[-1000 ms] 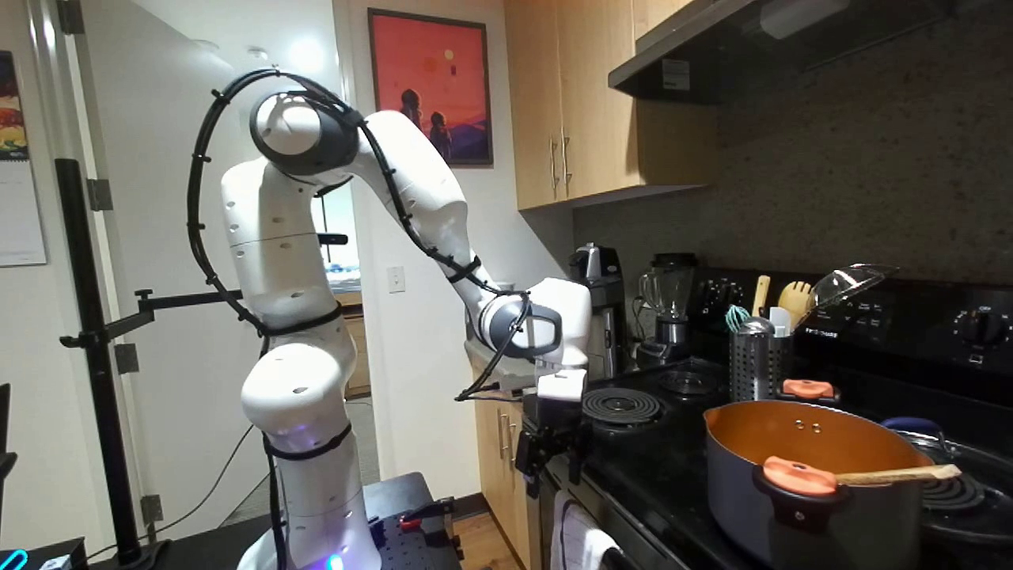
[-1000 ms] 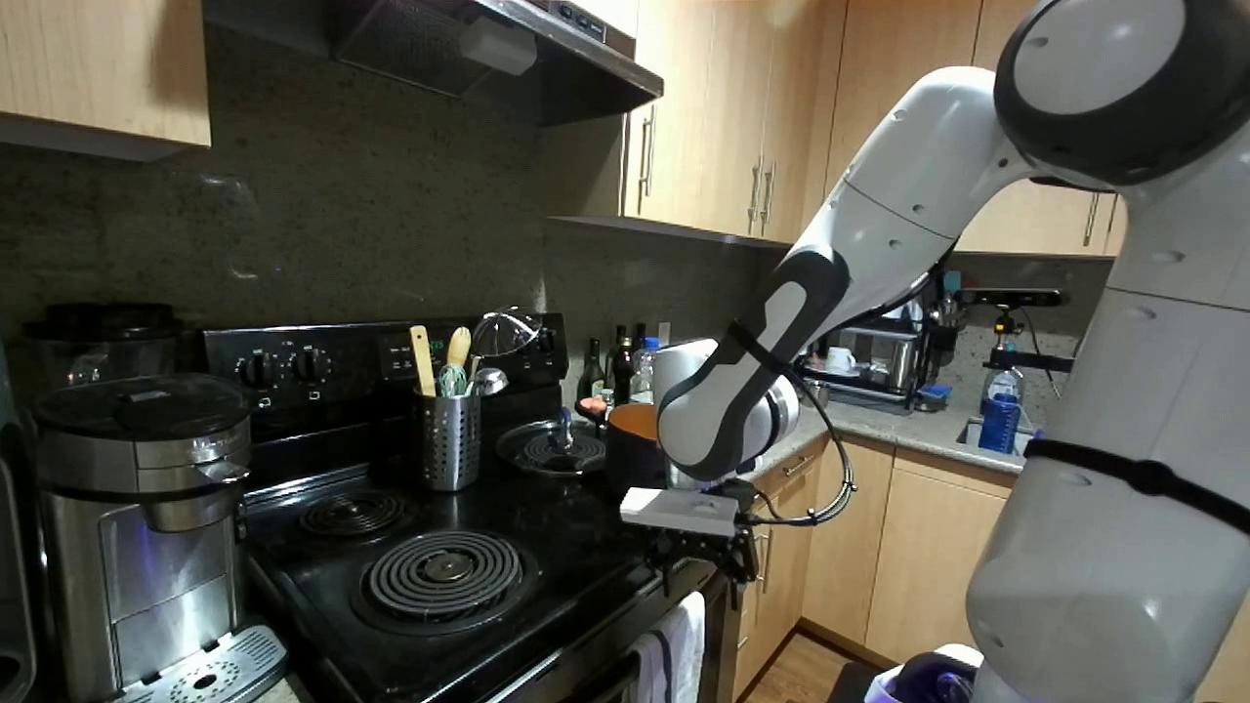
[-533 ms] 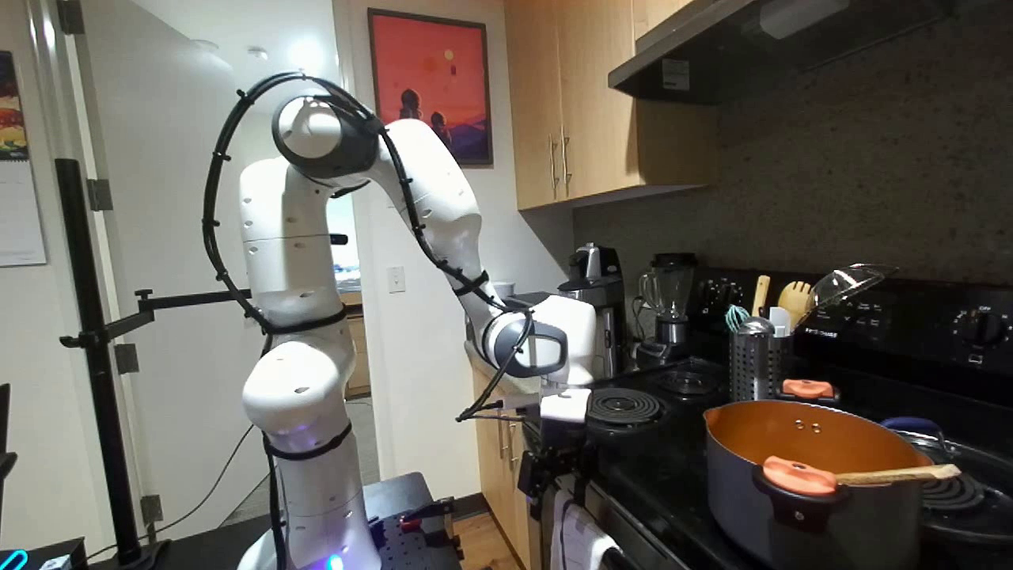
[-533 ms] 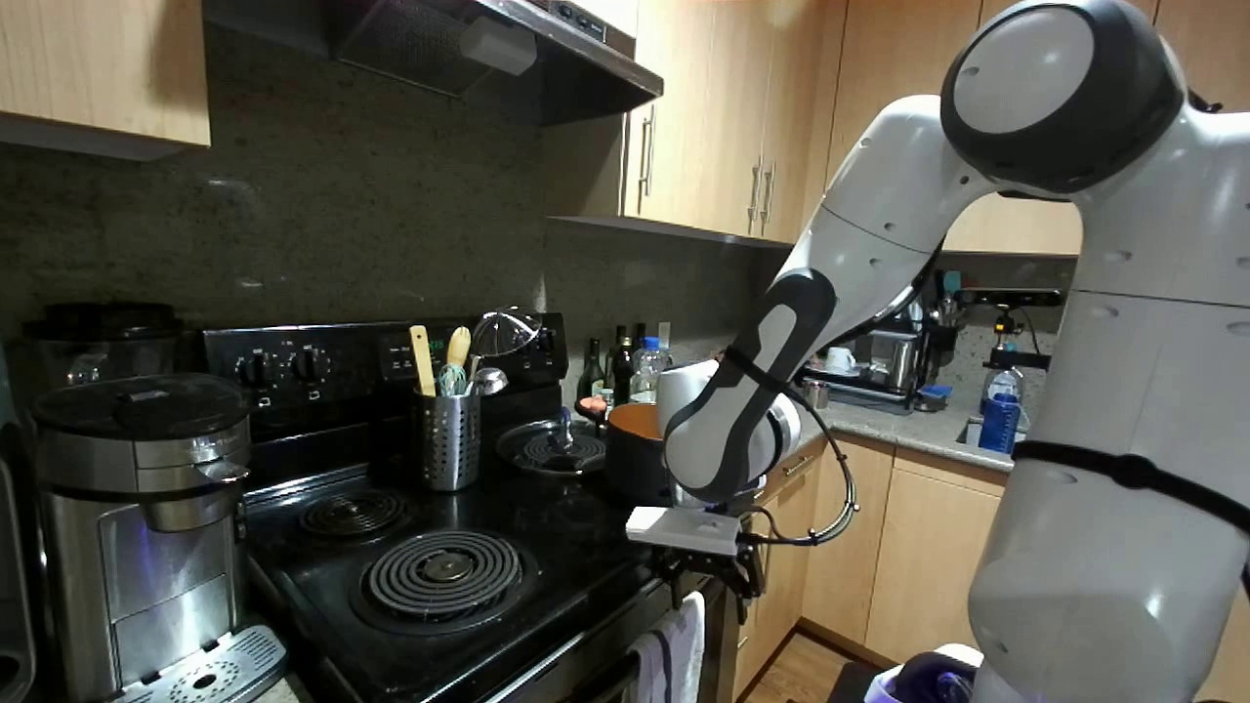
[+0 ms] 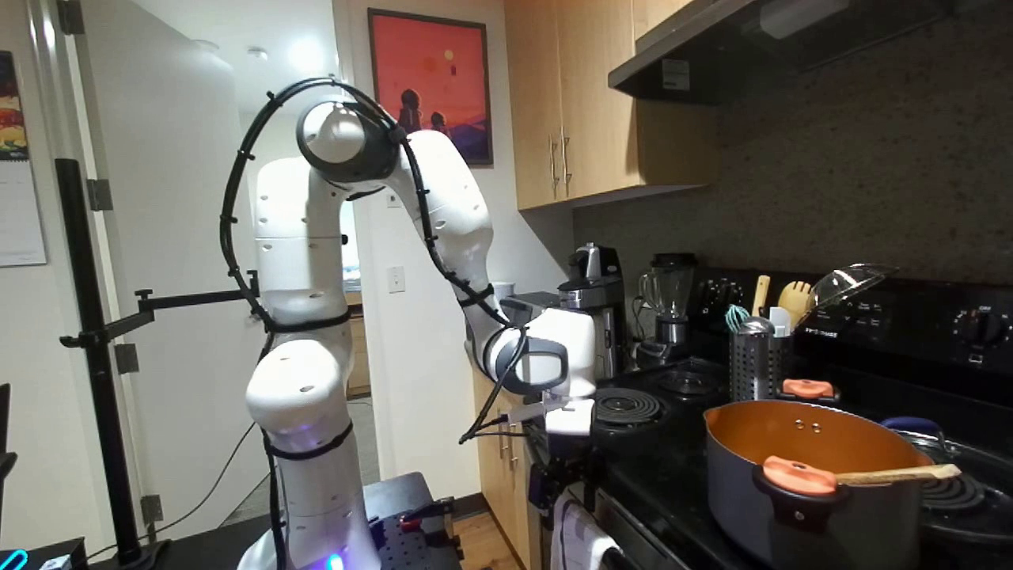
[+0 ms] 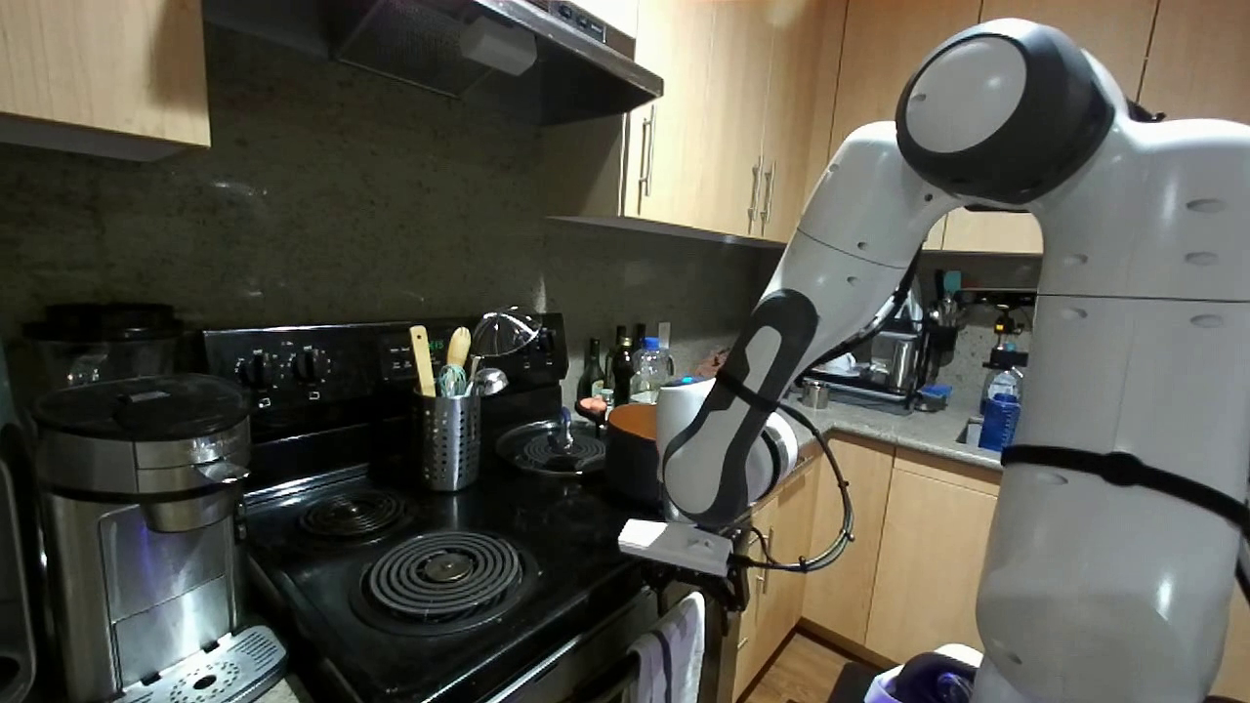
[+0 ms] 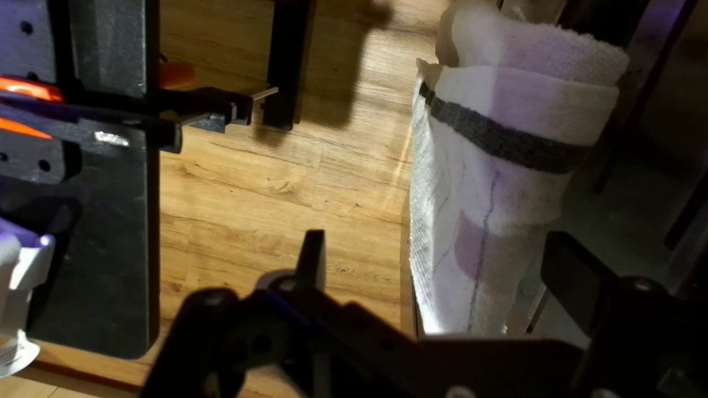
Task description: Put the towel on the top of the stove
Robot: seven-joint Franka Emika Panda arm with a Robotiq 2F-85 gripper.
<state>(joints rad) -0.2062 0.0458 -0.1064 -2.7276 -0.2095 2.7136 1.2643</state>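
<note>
At the front of the stove (image 6: 586, 532) hangs the white, dark-striped towel (image 6: 670, 649). Near its top is the gripper (image 7: 436, 240), its 2 fingers (image 7: 575, 276) spread apart, with the towel showing between them in the wrist view; whether either touches it is too dark to tell. On the stove stand a pot (image 5: 870, 530) and a utensil holder (image 6: 451, 444).

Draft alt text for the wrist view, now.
Dark-striped white towel right of center, its lower part seen between open black jaws at the bottom of the picture, not gripped. Wood-grain floor shows at center-left; a black tabletop fills the left side.
</note>
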